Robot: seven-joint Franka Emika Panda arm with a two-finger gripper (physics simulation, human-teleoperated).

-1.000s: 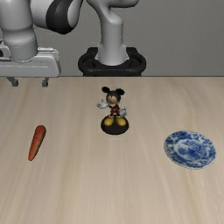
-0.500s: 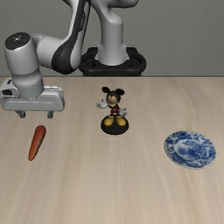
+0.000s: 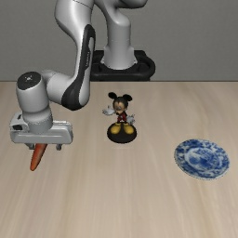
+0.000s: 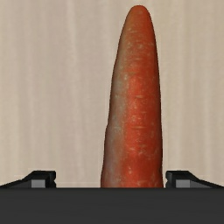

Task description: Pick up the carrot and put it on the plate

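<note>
The orange carrot [image 3: 36,159] lies on the wooden table at the exterior view's left, its tip pointing toward the front edge. My gripper [image 3: 41,146] hangs low directly over the carrot's thick end and is open. In the wrist view the carrot [image 4: 133,105] runs lengthwise between my two fingertips [image 4: 39,178], with a gap on each side, so the gripper [image 4: 112,180] straddles it without touching. The blue-and-white patterned plate [image 3: 202,158] sits far off at the exterior view's right.
A Mickey Mouse figurine [image 3: 120,117] stands upright on a dark round base near the table's middle, between the carrot and the plate. The robot's black base [image 3: 119,66] stands at the back edge.
My hand has come down from well above the table at the back left and forward, until it sits just over the carrot. The carrot, figurine and plate have not moved.
</note>
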